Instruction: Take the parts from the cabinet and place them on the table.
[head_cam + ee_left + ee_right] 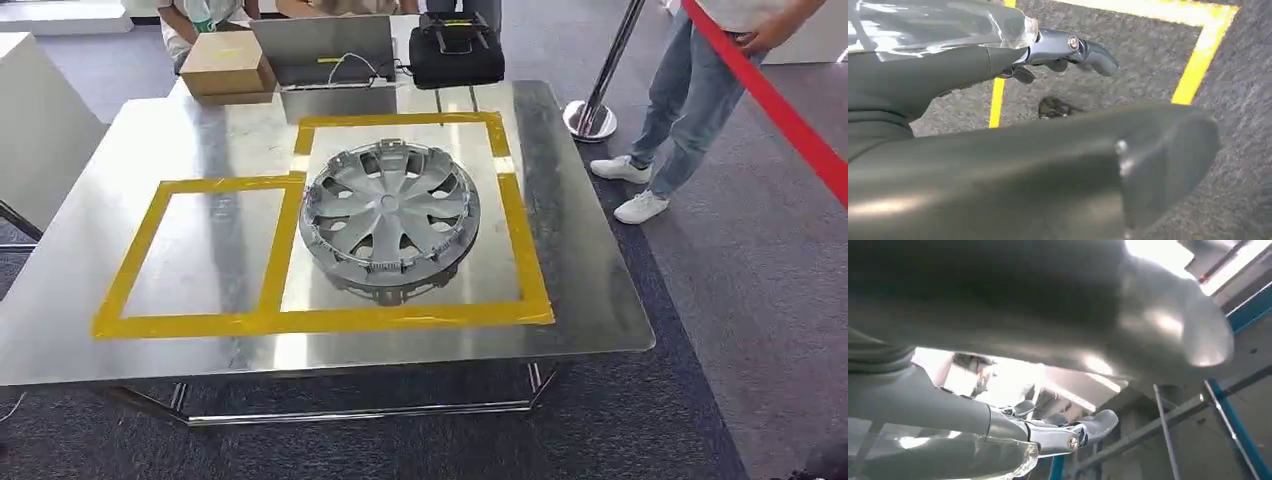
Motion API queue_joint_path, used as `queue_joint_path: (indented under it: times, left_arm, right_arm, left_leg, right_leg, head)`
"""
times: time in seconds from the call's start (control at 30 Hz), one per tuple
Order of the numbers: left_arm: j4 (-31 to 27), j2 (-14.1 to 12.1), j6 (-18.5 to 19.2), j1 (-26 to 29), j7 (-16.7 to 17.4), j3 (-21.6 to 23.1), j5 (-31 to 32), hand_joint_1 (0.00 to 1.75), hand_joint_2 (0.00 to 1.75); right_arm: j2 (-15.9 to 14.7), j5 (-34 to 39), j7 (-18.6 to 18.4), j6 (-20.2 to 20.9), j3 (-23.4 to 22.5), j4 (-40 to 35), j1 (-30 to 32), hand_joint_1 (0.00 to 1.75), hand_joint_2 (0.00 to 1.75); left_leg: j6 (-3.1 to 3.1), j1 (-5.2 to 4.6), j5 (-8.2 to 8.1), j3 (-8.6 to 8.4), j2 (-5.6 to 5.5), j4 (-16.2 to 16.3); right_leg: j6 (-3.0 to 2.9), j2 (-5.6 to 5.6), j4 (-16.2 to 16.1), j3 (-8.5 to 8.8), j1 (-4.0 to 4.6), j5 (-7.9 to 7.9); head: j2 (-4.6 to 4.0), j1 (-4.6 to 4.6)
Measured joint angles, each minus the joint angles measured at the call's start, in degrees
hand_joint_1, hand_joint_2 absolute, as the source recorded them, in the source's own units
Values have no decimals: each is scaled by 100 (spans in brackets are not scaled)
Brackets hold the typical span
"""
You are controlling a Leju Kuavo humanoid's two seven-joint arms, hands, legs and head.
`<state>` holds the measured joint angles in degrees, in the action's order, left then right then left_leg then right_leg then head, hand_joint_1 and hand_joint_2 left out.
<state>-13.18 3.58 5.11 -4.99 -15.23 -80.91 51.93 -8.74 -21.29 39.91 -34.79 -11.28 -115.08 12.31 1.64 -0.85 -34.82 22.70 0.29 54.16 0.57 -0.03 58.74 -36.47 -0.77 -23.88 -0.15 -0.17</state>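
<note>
Hubcap (389, 217) lies flat on table (590, 300) inside yellow tape outline (525, 260).

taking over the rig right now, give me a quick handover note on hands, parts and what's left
Left hand: holds nothing, fingers extended, hanging over grey carpet with yellow floor tape.
Right hand: holds nothing, fingers extended, its camera looking up toward the ceiling.
Parts: one silver hubcap lies flat on the steel table, inside the larger yellow taped square, its left edge over the tape shared with the smaller square, which holds nothing.
Done: hubcap delivered and released.
Left: the cabinet is out of sight, so I cannot tell whether more parts remain; the smaller square suggests another may be due.
A person stands beyond the table's far right corner.
</note>
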Motion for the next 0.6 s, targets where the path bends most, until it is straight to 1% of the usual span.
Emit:
queue_joint_path:
  times: [0.03,0.07,0.1,0.13,0.17,0.2,0.23,0.27,0.3,0.33,0.37,0.4,0.43,0.47,0.5,0.53,0.57,0.6]
  left_arm:
    - [0,0,-9,-9,0,0,-13,0,0]
    - [2,7,-24,0,0,0,-33,0,0]
    - [7,35,-33,10,0,0,-35,0,0]
    - [7,42,-41,-2,8,0,-35,0,0]
    - [7,50,-52,-3,24,0,-35,0,0]
    - [9,57,-57,-2,37,0,-35,0,0]
    - [9,70,-61,-1,55,0,-37,0,0]
    - [9,83,-70,-1,68,0,-42,0,0]
    - [9,92,-70,-1,81,0,-42,0,0]
    - [9,96,-70,-1,81,0,-42,0,0]
    - [9,103,-70,0,79,0,-42,0,0]
    - [9,107,-68,-2,72,0,-42,0,0]
    - [9,107,-65,-9,63,0,-33,0,0]
    - [7,107,-65,-12,61,0,-22,0,0]
    - [7,105,-66,-13,59,2,-4,0,0]
    - [7,101,-68,-12,61,2,13,0,0]
    - [7,92,-72,-7,61,2,20,0,0]
    - [7,90,-74,1,61,2,24,0,0]
  right_arm:
    - [-4,37,0,85,15,7,-6,0,0]
    - [-7,79,0,166,37,11,-15,0,0]
    - [-15,147,0,286,61,17,-32,0,0]
    - [-24,229,0,420,74,22,-38,0,0]
    - [-37,330,0,558,85,22,-43,0,0]
    - [-42,442,0,702,98,22,-42,0,0]
    - [-39,550,0,840,118,22,-41,0,0]
    - [-39,627,0,987,142,22,-41,0,0]
    - [-37,692,0,1103,157,22,-41,0,0]
    - [-37,726,0,1167,168,22,-48,0,0]
    - [-37,763,0,1213,175,22,-62,0,0]
    - [-39,845,0,1281,185,22,-97,0,0]
    - [-37,909,0,1379,186,22,-120,0,0]
    - [-37,977,0,1473,181,22,-141,0,0]
    - [-17,1051,0,1609,173,22,-137,0,0]
    - [15,1126,0,1757,157,24,-128,0,0]
    - [58,1213,0,1931,130,39,-130,0,0]
    - [105,1294,0,2081,107,61,-130,0,0]
  left_leg:
    - [-3,-25,19,25,-6,4]
    - [15,-39,72,44,-6,2]
    - [46,7,191,109,6,-47]
    - [76,15,265,190,25,-40]
    - [122,16,330,263,37,-40]
    - [131,14,389,335,41,-39]
    - [132,9,450,409,43,-33]
    - [133,5,507,491,51,-21]
    - [129,3,566,581,56,1]
    - [122,3,610,675,62,33]
    - [112,4,639,737,64,60]
    - [94,5,672,822,65,103]
    - [70,4,700,834,64,157]
    - [42,-22,725,891,61,218]
    - [2,-23,768,931,56,231]
    - [-29,-10,812,957,59,233]
    - [-61,5,853,973,58,230]
    - [-88,-2,884,993,53,228]
  right_leg:
    - [35,-4,-16,-7,-24,51]
    - [74,-8,-47,1,-40,112]
    - [109,-6,-48,-31,-39,136]
    - [130,0,60,-110,-46,-98]
    - [145,1,355,-190,-46,-484]
    - [166,1,761,-280,-47,-833]
    - [185,2,1176,-352,-46,-1091]
    - [201,1,1526,-390,-46,-1193]
    - [203,1,1704,-337,-46,-1116]
    - [194,1,1604,-168,-46,-923]
    - [184,0,1366,43,-47,-755]
    - [161,1,797,478,-47,-579]
    - [143,2,275,854,-46,-586]
    - [130,1,-219,1140,-23,-767]
    - [98,1,-299,1158,-13,-796]
    - [74,1,-298,1109,9,-781]
    - [29,1,-280,1076,29,-754]
    - [-20,-1,-290,1030,22,-718]
  head:
    - [0,-22]
    - [0,-11]
    - [0,-18]
    - [0,-20]
    - [0,11]
    - [0,11]
    - [0,9]
    - [0,13]
    - [0,6]
    - [0,11]
    - [0,9]
    - [0,9]
    - [0,6]
    - [0,11]
    - [0,-13]
    - [0,7]
    - [0,-4]
    - [0,-7]
